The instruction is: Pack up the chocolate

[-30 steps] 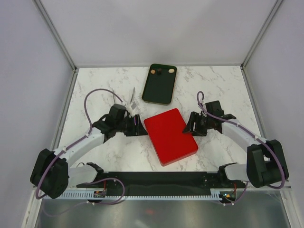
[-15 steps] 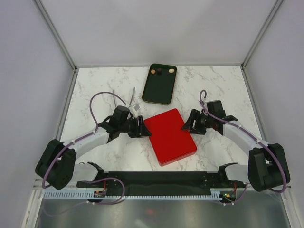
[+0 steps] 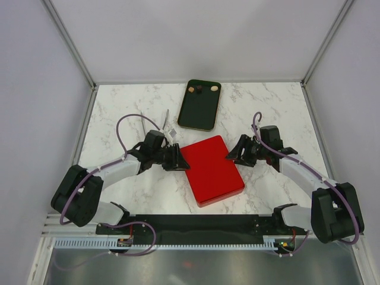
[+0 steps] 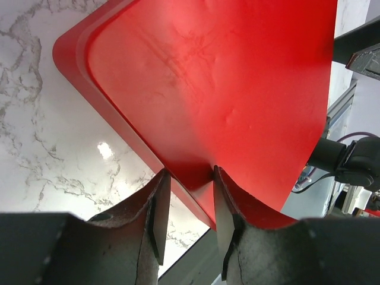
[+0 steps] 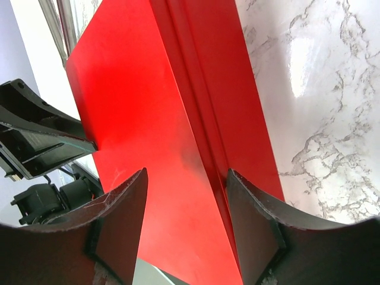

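Note:
Three small chocolates [image 3: 200, 89], tan and dark brown, lie at the far end of a black tray [image 3: 199, 110] at the back of the table. A red lid [image 3: 212, 170] lies flat in the middle. My left gripper [image 3: 180, 160] is at the lid's left edge; in the left wrist view its jaws [image 4: 189, 178] stand partly open over the lid's rim [image 4: 119, 113]. My right gripper [image 3: 232, 155] is at the lid's right edge, and in the right wrist view [image 5: 187, 196] its jaws stand wide apart over the red rim [image 5: 202, 107] without touching it.
A small clear tong-like tool [image 3: 167, 126] lies on the marble table [image 3: 279, 113] just behind the left gripper. White walls close the table at the back and sides. The arm bases and a black rail [image 3: 196, 222] run along the near edge.
Both grippers have closed in on the red lid from either side. The left arm has stretched to the right onto the lid's rim. The lid has shifted slightly to the left.

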You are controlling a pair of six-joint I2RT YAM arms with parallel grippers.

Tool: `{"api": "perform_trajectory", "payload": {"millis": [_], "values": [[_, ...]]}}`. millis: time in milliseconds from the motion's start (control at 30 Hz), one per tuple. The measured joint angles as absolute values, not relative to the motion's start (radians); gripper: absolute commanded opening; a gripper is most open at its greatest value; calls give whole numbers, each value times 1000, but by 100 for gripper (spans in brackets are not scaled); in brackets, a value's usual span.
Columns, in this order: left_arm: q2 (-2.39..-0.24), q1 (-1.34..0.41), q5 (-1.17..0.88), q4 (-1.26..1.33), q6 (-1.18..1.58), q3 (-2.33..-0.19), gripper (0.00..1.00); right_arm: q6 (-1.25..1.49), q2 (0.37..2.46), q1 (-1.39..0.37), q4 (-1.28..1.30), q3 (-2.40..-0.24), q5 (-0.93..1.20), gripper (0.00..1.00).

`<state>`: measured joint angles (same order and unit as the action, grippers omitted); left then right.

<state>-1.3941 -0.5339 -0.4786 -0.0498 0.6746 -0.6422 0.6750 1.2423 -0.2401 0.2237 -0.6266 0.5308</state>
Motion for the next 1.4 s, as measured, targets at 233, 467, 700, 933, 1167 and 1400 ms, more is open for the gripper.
{"api": "perform_trajectory", "payload": {"millis": [233,467,700,933,1167,1400], "values": [[-1391,-533,-477,-72,683,-650,38,660,1242,-240,224,-627,534,61],[-1354,-533,-472,-130,685,-658,38,626,1242,-241,252,-638,572,60],[-1342,-535,-472,-135,688,-661,34,593,1242,-250,263,-677,627,58],[-1342,-535,-470,-136,691,-661,31,546,1250,-253,307,-701,622,58],[-1365,-534,-458,-148,698,-670,23,476,1253,-253,402,-762,548,60],[-1369,-511,-486,-138,737,-670,18,432,1257,-259,442,-780,514,61]]}}
